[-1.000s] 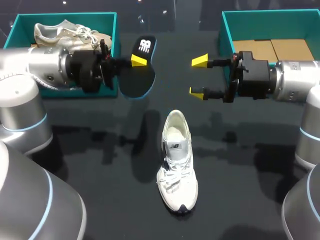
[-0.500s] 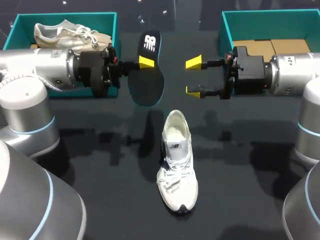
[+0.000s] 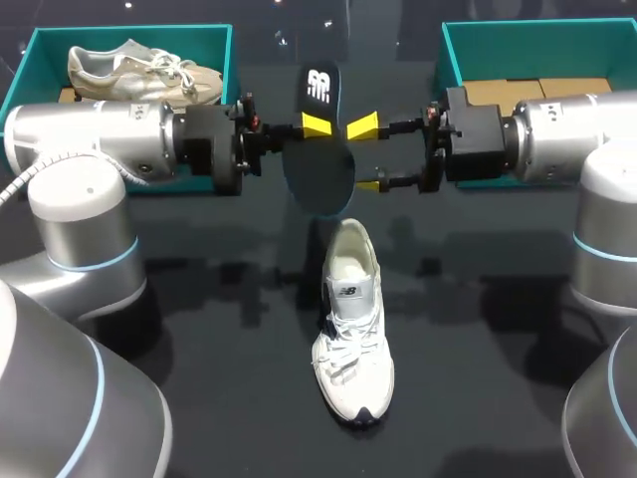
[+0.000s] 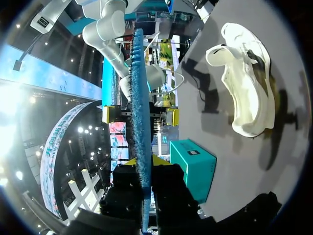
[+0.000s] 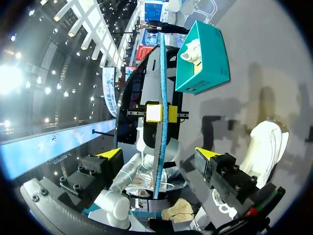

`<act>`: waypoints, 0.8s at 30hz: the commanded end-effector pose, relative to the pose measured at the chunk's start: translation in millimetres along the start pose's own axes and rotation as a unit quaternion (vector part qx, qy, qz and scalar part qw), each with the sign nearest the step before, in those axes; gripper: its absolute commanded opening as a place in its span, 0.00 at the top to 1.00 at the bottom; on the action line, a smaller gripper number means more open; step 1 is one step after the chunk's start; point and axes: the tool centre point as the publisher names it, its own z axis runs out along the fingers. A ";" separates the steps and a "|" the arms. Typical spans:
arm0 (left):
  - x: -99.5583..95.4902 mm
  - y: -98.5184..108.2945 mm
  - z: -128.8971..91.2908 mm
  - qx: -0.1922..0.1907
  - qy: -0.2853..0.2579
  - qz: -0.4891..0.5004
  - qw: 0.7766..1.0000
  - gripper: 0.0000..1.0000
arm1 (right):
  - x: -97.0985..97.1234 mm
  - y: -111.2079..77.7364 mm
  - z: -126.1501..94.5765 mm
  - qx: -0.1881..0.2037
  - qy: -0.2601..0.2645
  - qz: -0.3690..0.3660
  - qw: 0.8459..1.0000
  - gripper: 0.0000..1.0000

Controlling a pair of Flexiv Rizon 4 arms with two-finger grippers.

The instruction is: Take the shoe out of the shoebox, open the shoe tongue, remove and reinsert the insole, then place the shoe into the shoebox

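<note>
The black insole (image 3: pixel 320 164) with a blue rim hangs above the table's middle, and my left gripper (image 3: pixel 317 125) is shut on it near its upper part. Seen edge-on in the left wrist view, the insole (image 4: pixel 138 93) rises from between my left gripper's (image 4: pixel 143 160) yellow tips. My right gripper (image 3: pixel 365 155) stands open at the insole's right edge. In the right wrist view its fingers (image 5: pixel 159 153) straddle the thin insole (image 5: pixel 162 127) without touching it. The white shoe (image 3: pixel 350 324) lies on the table below, toe towards me, its opening bare.
A teal shoebox (image 3: pixel 224 60) at the back left holds a second pale shoe (image 3: pixel 139 68). Another teal box (image 3: pixel 448 50) at the back right holds brown cardboard (image 3: pixel 537 98). Dark table surface (image 3: pixel 478 329) lies either side of the white shoe.
My left arm has carried the insole right, to above the shoe. My right gripper has moved left until its fingers flank the insole, and they have narrowed slightly.
</note>
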 end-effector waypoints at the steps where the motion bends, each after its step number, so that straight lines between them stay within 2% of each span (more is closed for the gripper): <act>1: 1.4 1.4 10.2 -0.003 0.000 0.001 1.000 1.00 | -3.5 5.3 10.6 0.007 0.000 -0.001 1.000 0.25; 2: 1.4 1.4 11.3 -0.003 0.001 0.001 1.000 1.00 | -4.5 5.4 11.7 0.008 0.000 -0.001 1.000 0.32; 4: 1.3 1.1 13.0 -0.003 0.001 0.002 1.000 1.00 | -5.8 5.7 13.9 0.010 0.001 -0.002 1.000 0.38; 6: 1.2 0.6 13.7 -0.003 0.002 0.003 1.000 1.00 | -6.8 6.2 16.0 0.012 0.002 -0.002 1.000 0.52; 20: 0.0 -4.5 18.8 0.000 0.005 0.010 1.000 1.00 | -8.2 8.4 22.0 0.020 0.005 -0.008 1.000 0.65; 24: -0.3 -5.4 19.9 0.002 0.005 0.011 1.000 1.00 | -7.7 8.0 21.9 0.020 0.006 -0.010 1.000 0.71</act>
